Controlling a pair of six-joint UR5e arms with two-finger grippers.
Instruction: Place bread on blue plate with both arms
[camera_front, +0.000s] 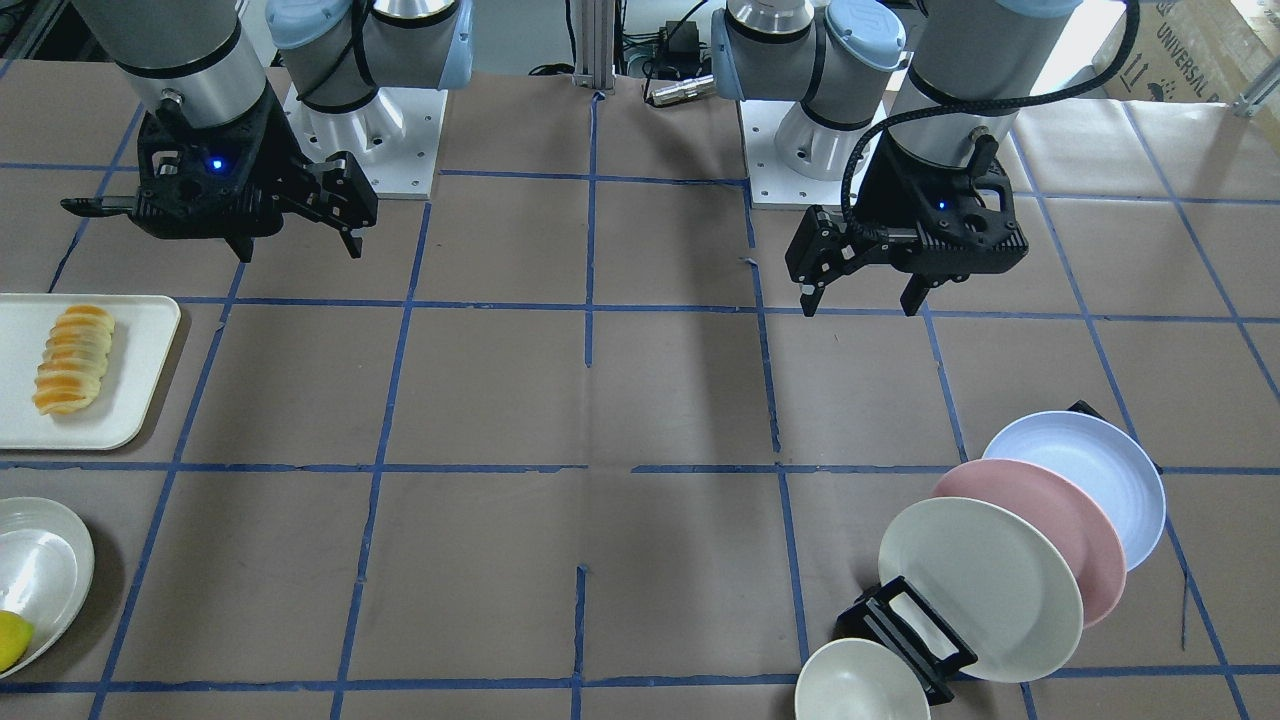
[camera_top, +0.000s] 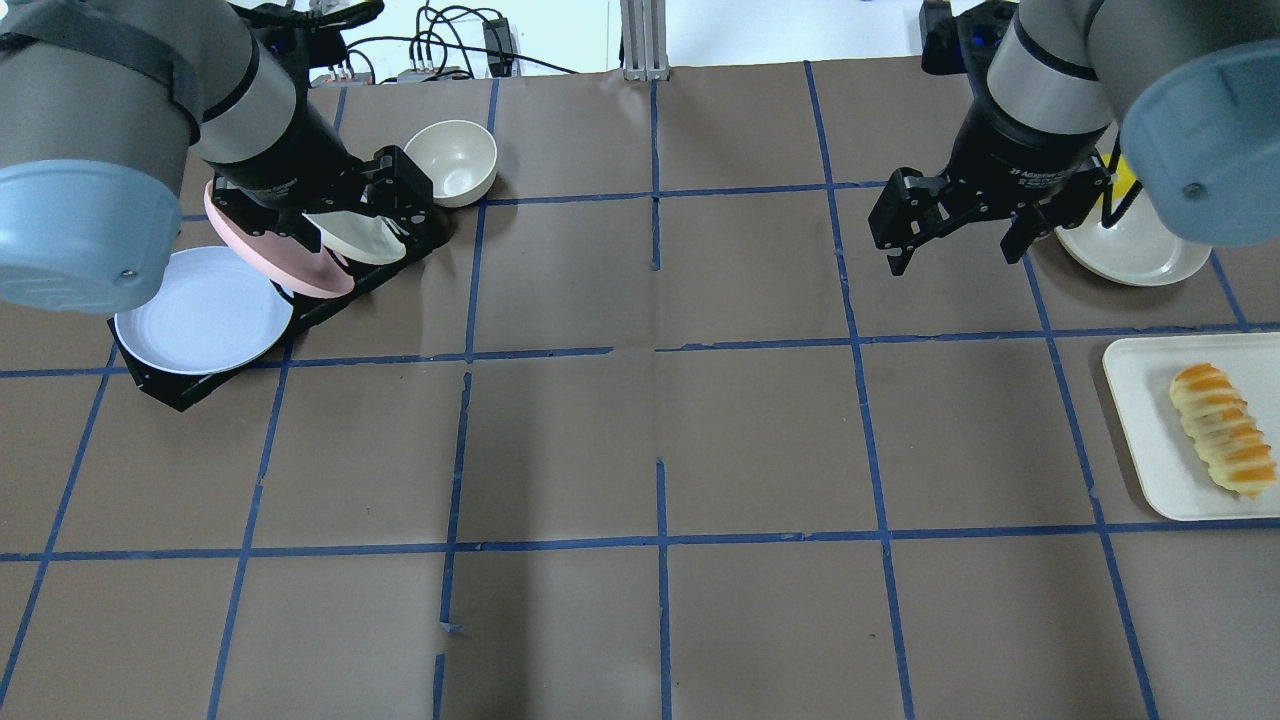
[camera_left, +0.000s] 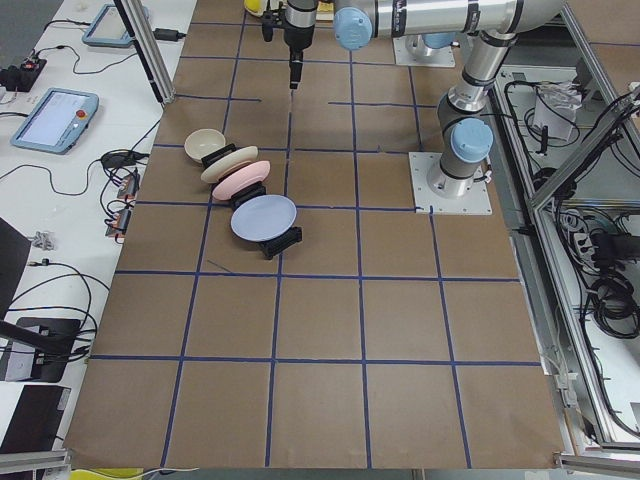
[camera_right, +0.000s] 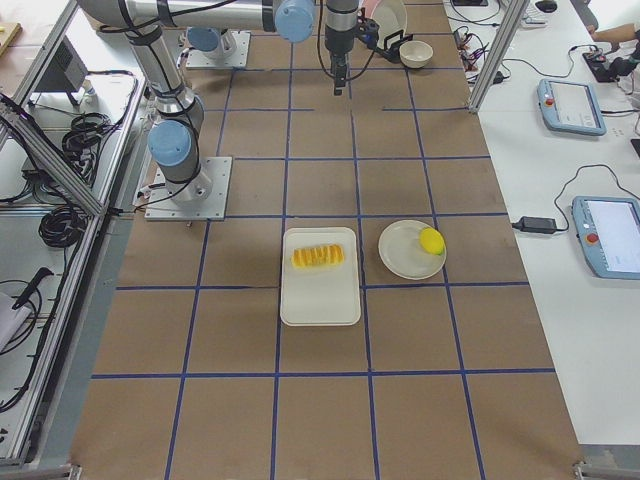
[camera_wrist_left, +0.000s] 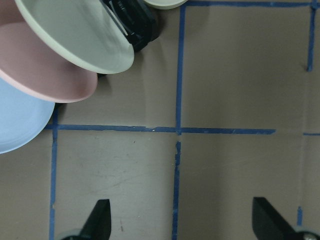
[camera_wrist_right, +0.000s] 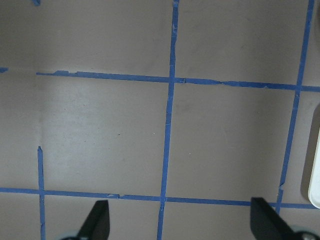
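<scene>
The bread (camera_front: 72, 360) is a ridged golden-orange roll lying on a white tray (camera_front: 140, 400); it also shows in the overhead view (camera_top: 1222, 428). The blue plate (camera_front: 1085, 470) leans in a black rack behind a pink and a cream plate, and shows in the overhead view (camera_top: 205, 315) and the left wrist view (camera_wrist_left: 20, 125). My left gripper (camera_front: 860, 305) hangs open and empty above the table, short of the rack. My right gripper (camera_front: 298, 252) hangs open and empty, apart from the tray. Both wrist views show spread fingers over bare table.
The rack also holds a pink plate (camera_front: 1040, 530) and a cream plate (camera_front: 975, 585), with a cream bowl (camera_front: 860, 685) at its end. A white plate (camera_front: 40, 570) with a yellow lemon-like fruit (camera_front: 12, 635) sits beside the tray. Brown paper with blue tape lines covers the table.
</scene>
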